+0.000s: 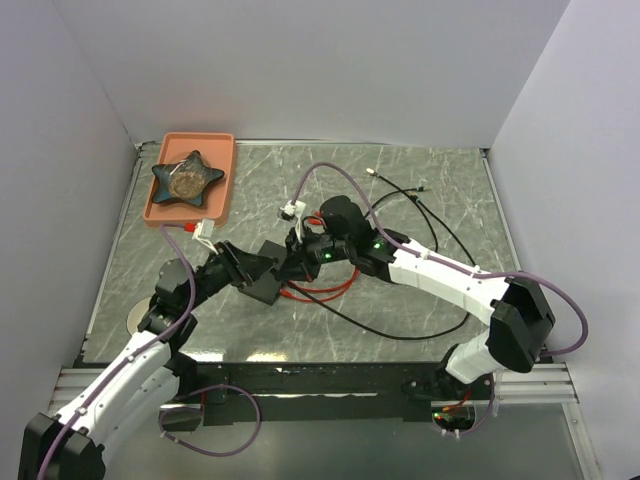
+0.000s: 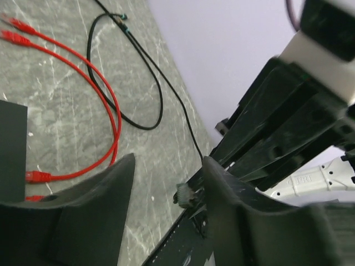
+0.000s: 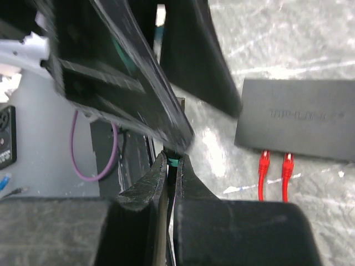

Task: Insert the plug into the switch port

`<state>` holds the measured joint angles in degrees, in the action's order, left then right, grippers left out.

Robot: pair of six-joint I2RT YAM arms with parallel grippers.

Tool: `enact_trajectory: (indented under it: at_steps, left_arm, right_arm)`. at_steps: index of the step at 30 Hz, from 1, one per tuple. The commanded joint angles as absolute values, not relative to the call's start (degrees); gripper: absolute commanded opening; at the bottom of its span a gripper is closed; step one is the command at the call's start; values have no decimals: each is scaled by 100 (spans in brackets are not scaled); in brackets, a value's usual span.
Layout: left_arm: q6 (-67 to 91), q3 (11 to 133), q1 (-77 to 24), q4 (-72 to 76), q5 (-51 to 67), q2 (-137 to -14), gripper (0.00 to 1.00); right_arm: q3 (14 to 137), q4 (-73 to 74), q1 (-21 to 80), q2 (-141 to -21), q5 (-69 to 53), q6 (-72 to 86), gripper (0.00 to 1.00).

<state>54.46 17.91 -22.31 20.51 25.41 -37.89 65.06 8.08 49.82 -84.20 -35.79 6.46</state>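
Right gripper (image 3: 173,169) pinching cable (image 3: 173,162), left gripper (image 2: 169,162) parted (plug (image 2: 184,195) between), switch (image 3: 299,119) nearby

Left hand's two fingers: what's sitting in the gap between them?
A small pale plug sits there, close to one finger of the left hand; the left wrist view shows it.

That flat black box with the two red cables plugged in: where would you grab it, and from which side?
Probably from above, across the switch body, pinching the two edges that flank the socket edge. It lies flat on the table, so only its thin sides offer grip, and the red plugs block the socket edge.
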Motion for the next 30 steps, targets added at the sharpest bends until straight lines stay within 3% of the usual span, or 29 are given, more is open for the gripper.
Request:
enact_trajectory:
  at_steps: [1, 7, 8, 9, 12, 13, 14, 15, 16, 18, 24, 30]
  left_arm:
    - [5309, 2065, -2373, 2426, 2417, -3841, 50]
    - [5317, 2030, -2399, 2233, 2040, -3552, 20]
    - [5317, 2030, -2399, 2198, 1996, -3499, 14]
    - [5317, 2030, -2399, 2128, 1908, -3463, 1]
    - [5396, 2030, -2408, 2005, 1767, -3340, 1]
    - [5414, 2048, -2408, 1969, 1732, -3331, 1]
    - [5449, 2091, -2408, 1899, 1679, -3340, 1]
    - [5545, 2118, -2408, 1811, 1609, -3349, 1]
    - [5598, 2144, -2417, 1602, 1434, -3375, 1]
    - [5748, 2206, -2417, 1373, 1232, -3410, 1]
    - [5985, 2224, -2426, 1143, 967, -3437, 1]
    - [6038, 2215, -2426, 1072, 870, -3428, 1]
  right_arm:
    - [6934, 483, 4948, -8499, -3542, 782, 0]
    - [6944, 475, 4939, -8534, -3586, 800, 0]
    - [6935, 475, 4948, -8525, -3542, 800, 0]
    - [6935, 509, 4948, -8543, -3498, 809, 0]
    - [6978, 597, 4940, -8517, -3270, 800, 0]
    - [6987, 632, 4948, -8499, -3209, 809, 9]
    - [7005, 650, 4957, -8473, -2886, 817, 39]
    - [6996, 659, 4957, -8403, -2752, 826, 53]
    - [6970, 642, 4983, -8359, -2629, 844, 80]
    - [6961, 659, 5062, -8280, -2014, 870, 96]
    - [7119, 800, 5431, -8393, -855, 738, 99]
    - [7418, 862, 5993, -8675, -185, 466, 93]
